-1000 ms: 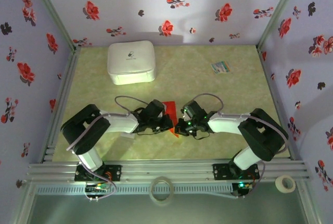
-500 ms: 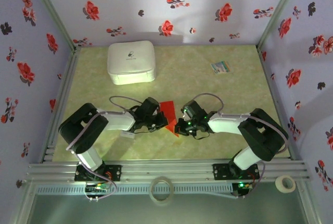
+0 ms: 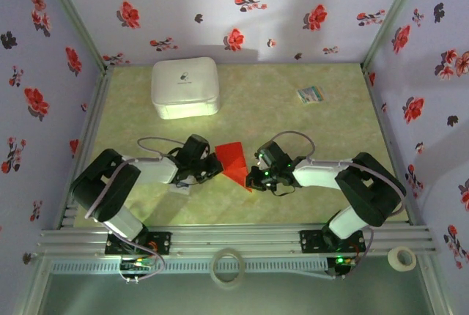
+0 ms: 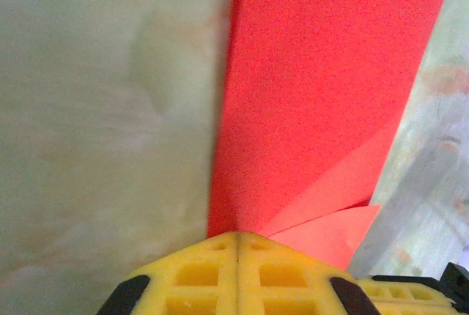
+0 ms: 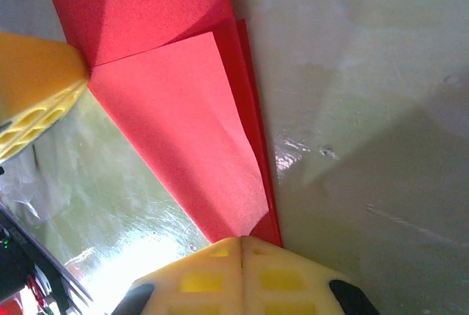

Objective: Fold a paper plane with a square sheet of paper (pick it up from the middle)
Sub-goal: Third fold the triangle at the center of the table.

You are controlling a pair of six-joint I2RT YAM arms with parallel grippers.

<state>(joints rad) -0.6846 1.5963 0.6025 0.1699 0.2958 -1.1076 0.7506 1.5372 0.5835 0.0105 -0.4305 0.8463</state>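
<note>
Jaws of the right arm (image 3: 319, 173) clench one end of the folded red paper (image 3: 233, 155), apparently steadying it while the left arm's shut jaws slide across it to press the fold.

This is a small robot lab booth. Walls (image 3: 242, 0) with red flowers close in a green counter (image 3: 293, 128). The left arm (image 3: 110, 187) and the right arm (image 3: 363, 183) are bolted to metal rails (image 3: 234, 240) at the front.
</note>
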